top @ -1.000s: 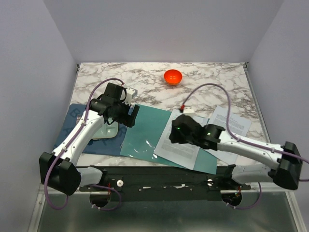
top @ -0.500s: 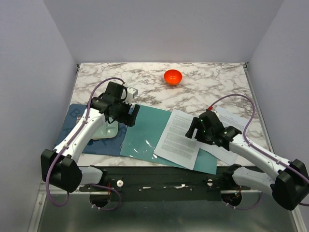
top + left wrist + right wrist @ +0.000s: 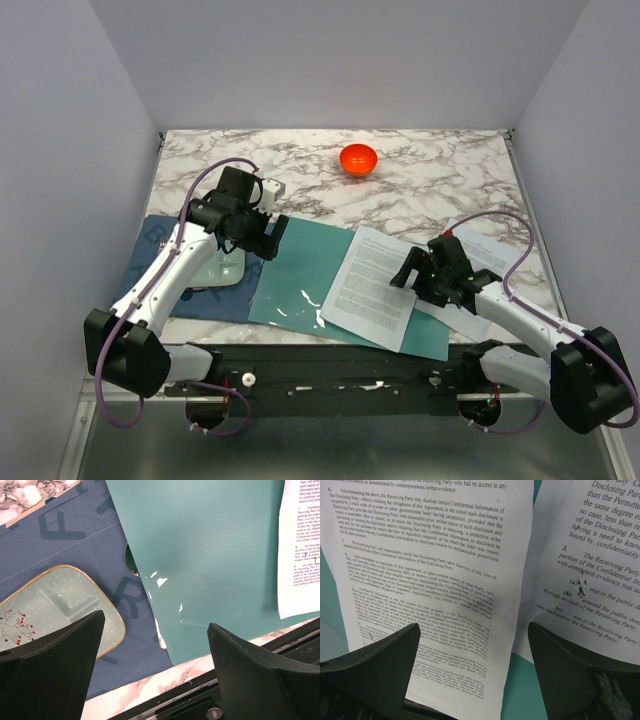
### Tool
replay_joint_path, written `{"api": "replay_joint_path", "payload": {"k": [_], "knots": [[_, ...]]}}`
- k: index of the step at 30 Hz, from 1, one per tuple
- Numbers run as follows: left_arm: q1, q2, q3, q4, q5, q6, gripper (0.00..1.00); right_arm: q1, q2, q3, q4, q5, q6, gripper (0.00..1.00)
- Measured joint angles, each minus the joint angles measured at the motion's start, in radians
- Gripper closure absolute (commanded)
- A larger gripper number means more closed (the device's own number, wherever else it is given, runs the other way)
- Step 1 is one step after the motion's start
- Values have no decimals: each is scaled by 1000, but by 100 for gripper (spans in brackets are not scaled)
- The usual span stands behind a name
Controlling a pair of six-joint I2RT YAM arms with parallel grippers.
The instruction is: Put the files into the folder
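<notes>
The teal-green folder point(image 3: 300, 275) lies open and flat at the table's near middle. One printed sheet point(image 3: 368, 285) lies on its right half. A second sheet point(image 3: 482, 255) lies to the right, partly off the folder. My right gripper point(image 3: 425, 272) is open and empty, hovering over the first sheet's right edge. My left gripper point(image 3: 258, 238) is open and empty above the folder's far left edge; the folder's glossy left leaf point(image 3: 210, 565) shows below it.
A dark blue cloth mat point(image 3: 160, 270) with a pale mint plate point(image 3: 55, 605) lies left of the folder. An orange bowl point(image 3: 358, 158) stands at the back. The black rail point(image 3: 330, 365) runs along the table's near edge.
My right gripper has moved right, to the first sheet's right edge. The first sheet stays flat on the folder. The left arm has barely moved.
</notes>
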Motion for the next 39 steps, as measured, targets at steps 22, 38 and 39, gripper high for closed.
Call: {"api": "replay_joint_path", "payload": {"k": [22,38,39], "knots": [[1,31,0,-12,-5,14,1,-6,16,-65,209,-105,-6,13],[1,6,-44,-13,-14,31,1,-6,13,-82,201,-128,2,42],[1,6,-46,-13,-14,31,1,-6,13,-82,201,-128,2,43]]}}
